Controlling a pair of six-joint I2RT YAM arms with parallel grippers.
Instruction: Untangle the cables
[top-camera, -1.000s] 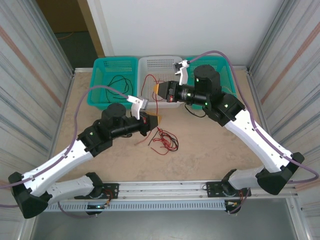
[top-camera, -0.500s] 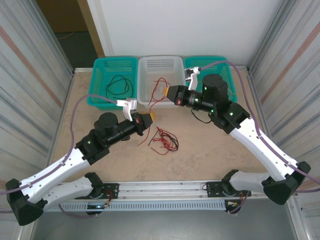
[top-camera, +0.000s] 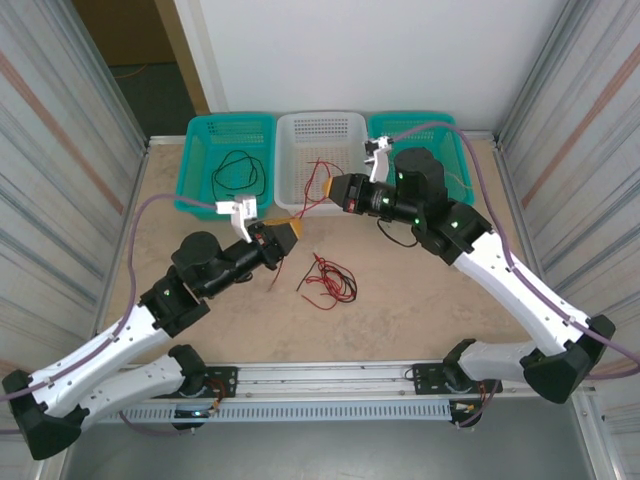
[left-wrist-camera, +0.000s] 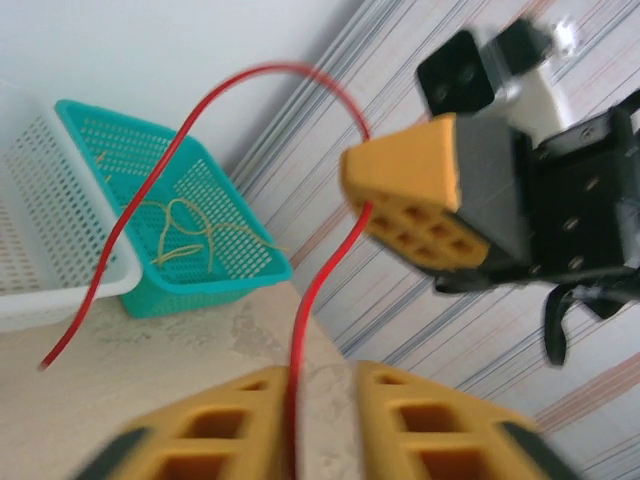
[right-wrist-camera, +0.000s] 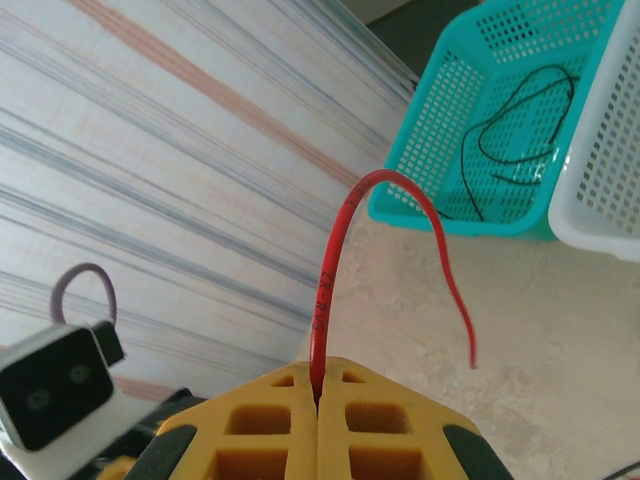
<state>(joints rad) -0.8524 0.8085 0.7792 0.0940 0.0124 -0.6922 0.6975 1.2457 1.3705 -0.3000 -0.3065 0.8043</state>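
Above the table (top-camera: 420, 300), the right gripper (right-wrist-camera: 318, 400) pinched the red cable (right-wrist-camera: 325, 290) tight between its fingers. That cable ran down into the left gripper (left-wrist-camera: 320, 385), whose fingers stood slightly apart around it. More red cables (top-camera: 330, 280) lay tangled on the tabletop between the arms.

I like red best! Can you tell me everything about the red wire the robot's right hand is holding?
The red wire is thin, smooth and bendy, with small dark markings on it. The right gripper, jaws shut, pinches it; from there it arches up and curls down to a loose end. Its other stretch drops through the gap of the left gripper, whose yellow jaws stand slightly apart.
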